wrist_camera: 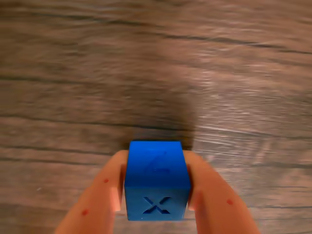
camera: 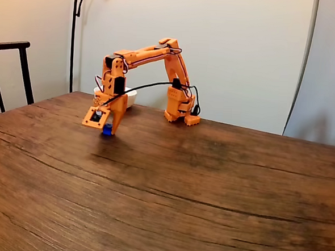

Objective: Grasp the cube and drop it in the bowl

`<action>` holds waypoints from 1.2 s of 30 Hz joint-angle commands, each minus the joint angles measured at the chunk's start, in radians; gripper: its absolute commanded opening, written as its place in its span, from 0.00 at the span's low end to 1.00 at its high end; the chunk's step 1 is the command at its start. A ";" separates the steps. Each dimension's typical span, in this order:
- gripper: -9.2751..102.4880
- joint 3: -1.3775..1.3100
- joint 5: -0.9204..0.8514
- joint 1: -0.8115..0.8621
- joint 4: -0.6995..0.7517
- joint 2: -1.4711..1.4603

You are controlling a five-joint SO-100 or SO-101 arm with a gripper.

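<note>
Bench (camera: 208, 207): dark brown wood with strong grain lines; in the wrist view (wrist_camera: 156, 58) its surface is blurred.
Chair (camera: 9, 64): black frame, at the bench's far left edge in the fixed view, partly cut off.
Lamp stand (camera: 74, 34): thin black pole, upright against the wall.
Wall (camera: 246, 45): plain, pale.
Curtain (camera: 327, 67): pale, at far right.
</note>
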 commanded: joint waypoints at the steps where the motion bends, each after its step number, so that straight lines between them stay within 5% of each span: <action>1: 0.13 -0.078 0.003 -0.003 0.041 0.077; 17: 0.13 -0.189 0.038 0.057 0.310 0.402; 27: 0.13 -0.187 0.109 0.270 0.471 0.661; 36: 0.13 -0.069 0.167 0.460 0.472 0.830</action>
